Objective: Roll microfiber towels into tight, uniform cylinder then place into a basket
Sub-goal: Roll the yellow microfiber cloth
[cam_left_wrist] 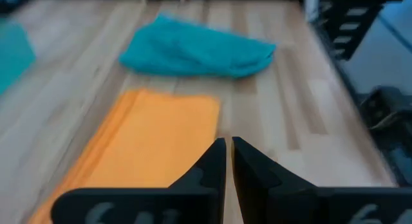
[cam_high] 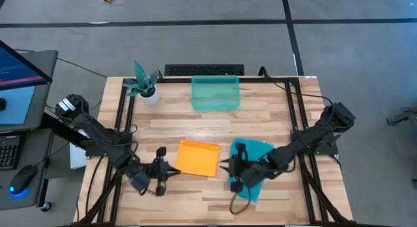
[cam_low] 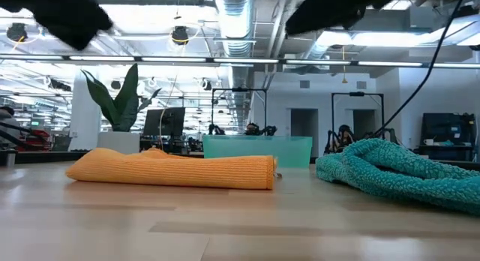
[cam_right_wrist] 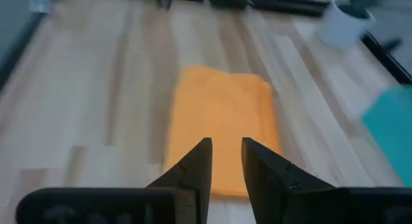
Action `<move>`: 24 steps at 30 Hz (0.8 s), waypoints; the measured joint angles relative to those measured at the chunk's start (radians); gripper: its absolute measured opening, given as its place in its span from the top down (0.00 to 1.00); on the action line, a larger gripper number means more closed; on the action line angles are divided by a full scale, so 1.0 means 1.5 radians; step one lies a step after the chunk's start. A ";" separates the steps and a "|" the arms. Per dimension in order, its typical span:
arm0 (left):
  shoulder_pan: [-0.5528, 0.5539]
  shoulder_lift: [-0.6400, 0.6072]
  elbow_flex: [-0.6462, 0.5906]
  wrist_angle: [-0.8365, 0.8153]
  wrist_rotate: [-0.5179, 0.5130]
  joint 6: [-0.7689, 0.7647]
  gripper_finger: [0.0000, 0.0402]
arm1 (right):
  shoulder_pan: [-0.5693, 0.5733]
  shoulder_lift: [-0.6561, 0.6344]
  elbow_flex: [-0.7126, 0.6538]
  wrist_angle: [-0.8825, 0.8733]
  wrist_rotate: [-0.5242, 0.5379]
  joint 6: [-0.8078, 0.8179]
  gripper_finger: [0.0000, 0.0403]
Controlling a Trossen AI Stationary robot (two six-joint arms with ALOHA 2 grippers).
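Take the orange towel (cam_high: 197, 158) as your landmark: it lies folded flat on the wooden table (cam_high: 215, 122), a neat rectangle near the middle of the front half.

Just to its left you have the left gripper (cam_high: 174, 169), its tip pointing at the towel's near left corner and stopping just short of the cloth. Your left wrist view shows its two dark fingers (cam_left_wrist: 212, 163) pressed almost together with only a thin slit between them, clenched on nothing; the orange towel (cam_left_wrist: 145, 143) lies ahead of them and the teal one (cam_left_wrist: 196, 51) beyond.

Behind the orange towel, toward the far edge of the table, stands the basket (cam_high: 215, 93), a translucent teal-green bin with nothing visible inside it. To the left of the basket, at the far left corner, sits a small potted plant (cam_high: 144, 83).

Just to the right of the orange towel you have the right gripper (cam_high: 225, 166), its tip facing the towel's right edge without touching it. In your right wrist view its fingers (cam_right_wrist: 196, 166) stand a little apart, a clear gap between them, grasping nothing, with the orange towel (cam_right_wrist: 222, 124) straight ahead.

Under and beyond that gripper, right of the orange towel, the teal towel (cam_high: 255, 167) lies rumpled and unrolled. From table height it is a loose heap (cam_low: 397, 171) beside the flat orange fold (cam_low: 176, 171), the two apart.
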 joint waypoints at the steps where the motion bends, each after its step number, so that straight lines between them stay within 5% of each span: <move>1: -0.016 0.001 0.005 -0.004 -0.020 0.011 0.97 | 0.008 0.006 0.001 0.017 0.000 -0.014 0.73; 16: -0.114 0.048 0.119 -0.119 -0.239 0.204 1.00 | 0.062 0.008 0.000 0.091 0.097 -0.148 0.73; 24: -0.092 0.052 0.123 -0.189 -0.265 0.233 1.00 | 0.046 0.008 0.000 0.087 0.225 -0.258 0.73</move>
